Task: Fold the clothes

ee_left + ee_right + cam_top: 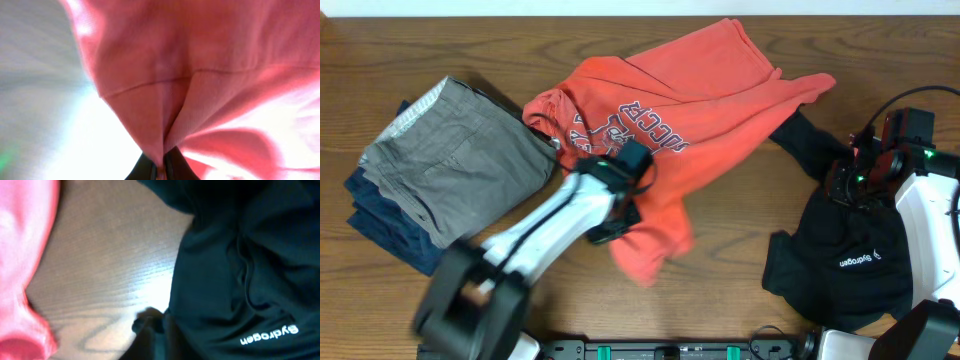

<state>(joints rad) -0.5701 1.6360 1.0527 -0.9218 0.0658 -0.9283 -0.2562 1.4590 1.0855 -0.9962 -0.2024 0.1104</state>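
A red sweatshirt [690, 110] with grey lettering lies spread over the table's middle. My left gripper [610, 228] is shut on a fold of its lower edge, and in the left wrist view the red cloth [200, 75] hangs pinched between the dark fingers [161, 170]. A black garment [850, 260] with white lettering lies at the right. My right gripper [845, 182] sits at its upper left edge. In the right wrist view its blurred fingers [159, 329] are close together above the edge of the black cloth [240, 280].
A stack of folded clothes, with a grey garment [455, 165] on top of dark blue ones [390, 225], lies at the left. Bare wooden table [740, 270] shows between the red and black garments. A red sleeve end [25, 280] lies left of the right gripper.
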